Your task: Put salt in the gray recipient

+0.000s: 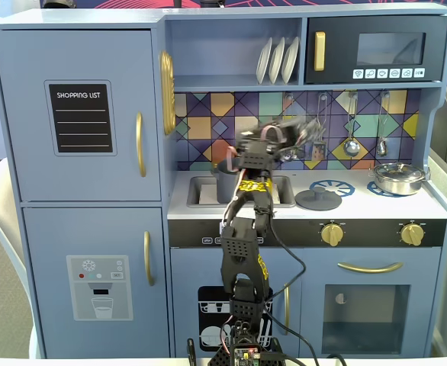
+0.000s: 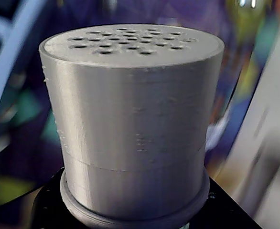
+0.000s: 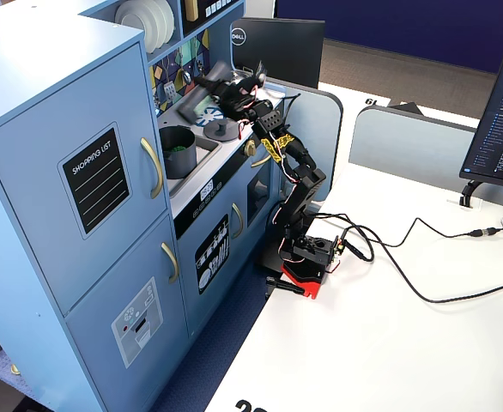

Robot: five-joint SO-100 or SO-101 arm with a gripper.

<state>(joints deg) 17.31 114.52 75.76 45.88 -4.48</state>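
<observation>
The salt (image 2: 130,119) fills the wrist view, with its gray perforated cap on top. My gripper (image 2: 133,214) is shut on the salt's body; black jaw parts show at its base. In a fixed view the gripper (image 3: 227,93) holds the salt (image 3: 202,103) tilted in the air over the counter, up and to the right of the gray recipient (image 3: 177,150), which stands in the sink. In a fixed view from the front the gripper (image 1: 275,136) is motion-blurred above the sink, and the gray recipient (image 1: 223,180) is partly hidden behind the arm.
A flat gray lid (image 1: 317,200) lies on the counter right of the sink. A shiny steel pan (image 1: 397,177) sits on the right burner. Utensils (image 1: 351,145) hang on the tiled back wall. The shelf with plates (image 1: 277,59) is overhead.
</observation>
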